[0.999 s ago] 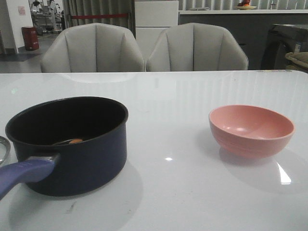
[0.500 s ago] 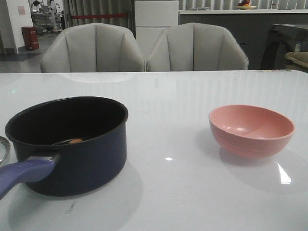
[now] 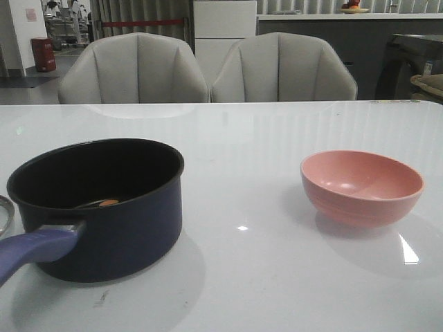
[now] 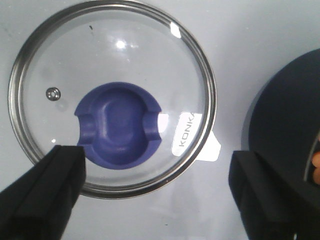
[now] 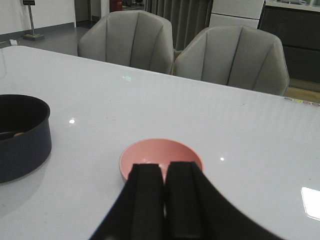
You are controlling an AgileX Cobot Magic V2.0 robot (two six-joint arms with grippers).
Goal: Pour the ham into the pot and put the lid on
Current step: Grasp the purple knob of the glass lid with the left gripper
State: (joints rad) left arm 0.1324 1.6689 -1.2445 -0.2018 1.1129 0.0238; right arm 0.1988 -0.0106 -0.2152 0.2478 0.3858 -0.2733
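The dark navy pot (image 3: 104, 207) stands at the front left of the table, its purple-blue handle (image 3: 34, 249) pointing toward the near left. An orange-pink piece of ham (image 3: 109, 203) lies inside it. The glass lid (image 4: 125, 60) with its blue-purple knob (image 4: 120, 125) lies flat on the table left of the pot. Only its rim (image 3: 3, 214) shows in the front view. My left gripper (image 4: 157, 200) is open above the lid's near edge, holding nothing. My right gripper (image 5: 165, 172) is shut and empty, just in front of the pink bowl (image 5: 160, 152).
The pink bowl (image 3: 361, 187) stands empty on the right of the white table (image 3: 242, 277). Two grey chairs (image 3: 208, 69) stand behind the far edge. The pot's wall (image 4: 285, 115) is close beside the lid in the left wrist view.
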